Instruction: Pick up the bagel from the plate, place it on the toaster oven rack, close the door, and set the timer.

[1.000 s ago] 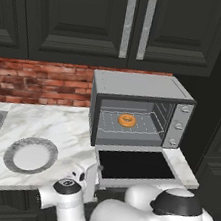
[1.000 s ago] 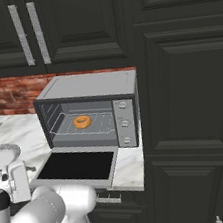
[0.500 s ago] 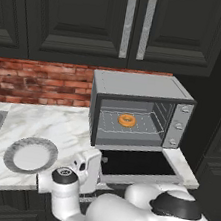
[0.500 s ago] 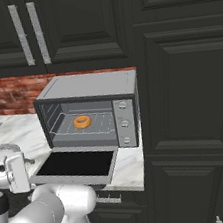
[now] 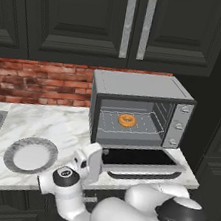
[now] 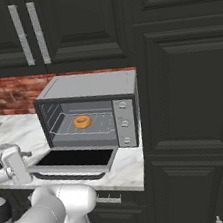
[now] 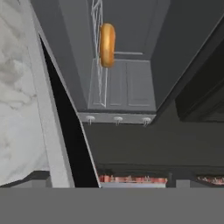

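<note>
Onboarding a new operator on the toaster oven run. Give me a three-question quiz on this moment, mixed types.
1. True or false: the bagel lies on the toaster oven rack.
2. The door is: A) shut, B) folded down open, C) removed.
3. Fill in: the plate sits on the counter to the ____ of the toaster oven in the left base view.

Key: 1 true. 2 B. 3 left; it holds nothing now.
</note>
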